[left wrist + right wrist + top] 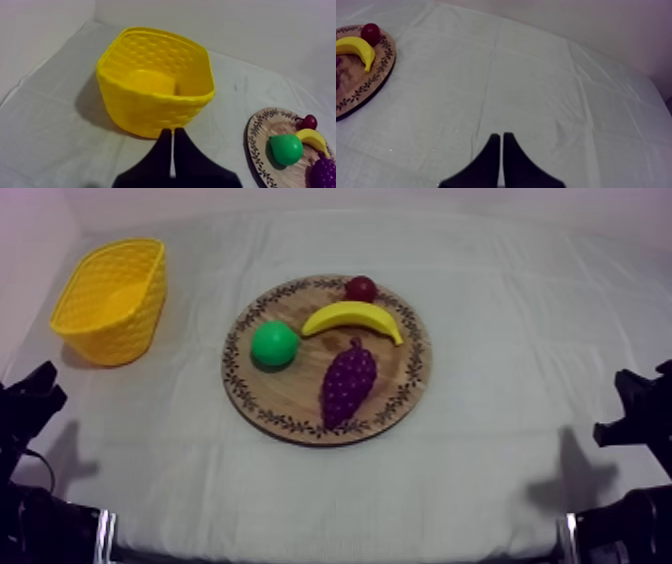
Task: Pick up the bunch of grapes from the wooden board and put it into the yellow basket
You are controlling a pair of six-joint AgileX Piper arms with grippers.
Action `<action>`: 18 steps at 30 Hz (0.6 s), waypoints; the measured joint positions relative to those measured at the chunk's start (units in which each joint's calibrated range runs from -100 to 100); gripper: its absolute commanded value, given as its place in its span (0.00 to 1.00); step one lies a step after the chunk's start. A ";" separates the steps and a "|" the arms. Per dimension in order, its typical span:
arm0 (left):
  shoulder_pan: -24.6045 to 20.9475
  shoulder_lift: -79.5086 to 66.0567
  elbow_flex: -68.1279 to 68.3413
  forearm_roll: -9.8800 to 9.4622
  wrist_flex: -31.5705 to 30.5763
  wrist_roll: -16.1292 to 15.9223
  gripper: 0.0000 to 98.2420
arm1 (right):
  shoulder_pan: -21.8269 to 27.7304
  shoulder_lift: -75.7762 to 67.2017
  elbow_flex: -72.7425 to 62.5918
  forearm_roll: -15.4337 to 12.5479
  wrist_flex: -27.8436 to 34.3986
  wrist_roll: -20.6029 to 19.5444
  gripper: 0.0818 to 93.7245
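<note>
Bunch of grapes judged light, rigid, knobbly; grip across its broad middle. Left end effector, right end effector: closed, empty.

Basket: yellow, woven lattice.
Board: brown wood, dark vine pattern on rim.
Bunch of grapes: purple.
Banana: yellow.
Pear: green.
Small red fruit: dark red.
Cloth: plain grey-white.

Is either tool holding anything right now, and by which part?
Nothing is held: the left tool and right tool are shut empty; the grapes lie on the board.
</note>
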State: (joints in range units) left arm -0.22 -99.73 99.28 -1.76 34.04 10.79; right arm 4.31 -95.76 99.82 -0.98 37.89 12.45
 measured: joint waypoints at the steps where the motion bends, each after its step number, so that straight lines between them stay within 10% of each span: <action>1: 0.03 0.00 0.00 0.00 0.00 0.00 0.00 | 0.00 0.00 0.00 0.00 0.00 0.00 0.00; 18: 4.57 -0.27 0.14 -0.05 -0.22 0.01 0.00 | 0.00 0.00 0.00 0.00 0.00 0.00 0.00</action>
State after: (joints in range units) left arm 4.35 -100.00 99.42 -1.80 33.82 10.80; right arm 4.31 -95.76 99.82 -0.98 37.89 12.45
